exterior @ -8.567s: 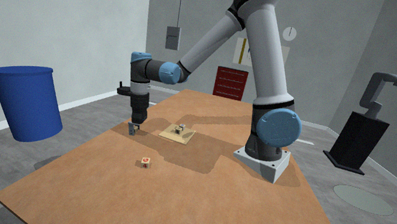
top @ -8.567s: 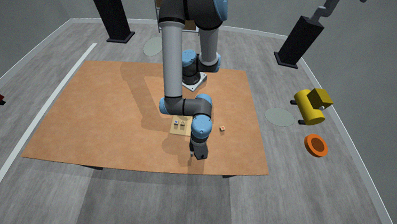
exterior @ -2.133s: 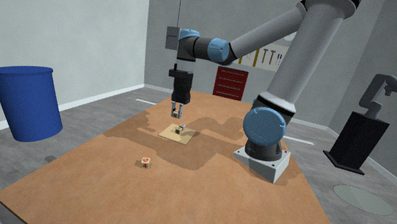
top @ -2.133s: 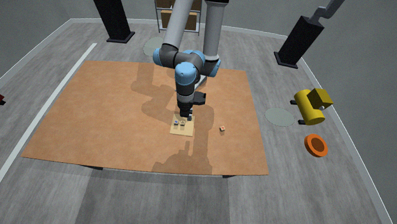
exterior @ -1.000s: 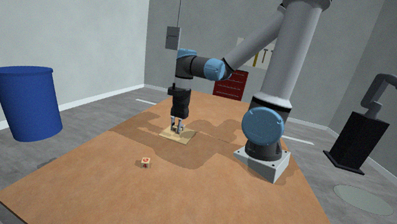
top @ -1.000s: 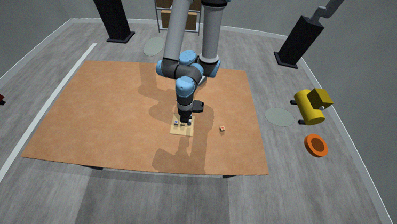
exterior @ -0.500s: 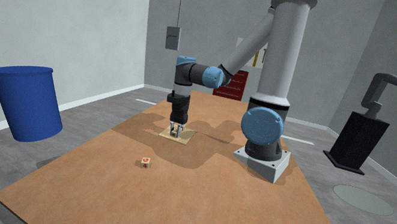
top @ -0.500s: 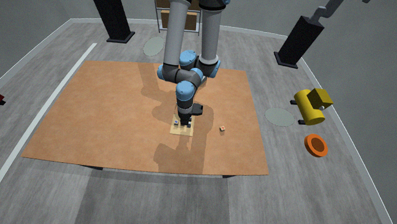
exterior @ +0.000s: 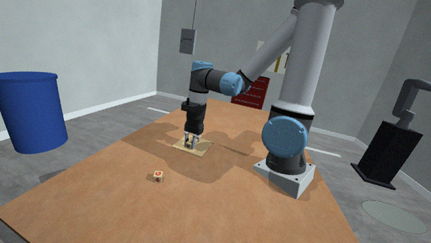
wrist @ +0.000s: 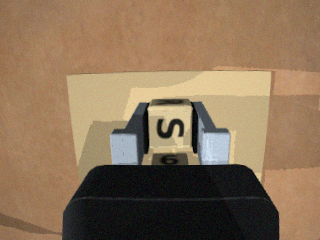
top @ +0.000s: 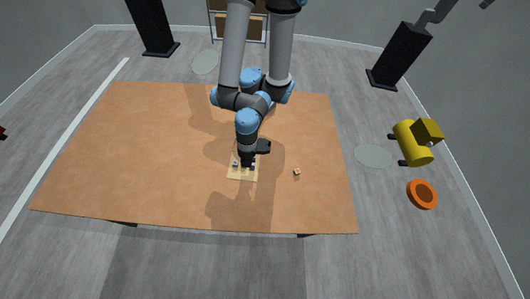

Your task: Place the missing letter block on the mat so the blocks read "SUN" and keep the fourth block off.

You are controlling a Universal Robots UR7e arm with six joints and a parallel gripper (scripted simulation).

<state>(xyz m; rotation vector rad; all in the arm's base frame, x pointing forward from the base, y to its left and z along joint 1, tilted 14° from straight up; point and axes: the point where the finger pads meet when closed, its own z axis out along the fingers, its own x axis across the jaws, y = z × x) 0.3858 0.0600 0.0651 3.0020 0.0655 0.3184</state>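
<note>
My gripper (wrist: 170,117) is shut on a tan block with a black "S" (wrist: 171,128) on its top face. It holds the block low over the pale mat (wrist: 170,103); whether the block touches the mat I cannot tell. In the top view the gripper (top: 247,166) stands over the mat (top: 242,172), beside a block with a blue letter (top: 235,162) that lies on the mat. The arm hides the rest of the row. In the exterior view the gripper (exterior: 190,140) is down at the mat (exterior: 195,146). A block with a red letter (top: 296,171) lies on the table off the mat, also in the exterior view (exterior: 158,176).
The robot base (exterior: 284,170) stands on the table near the mat. A blue bin (exterior: 28,110) is beside the table. A yellow machine (top: 415,141) and an orange ring (top: 421,193) lie on the floor.
</note>
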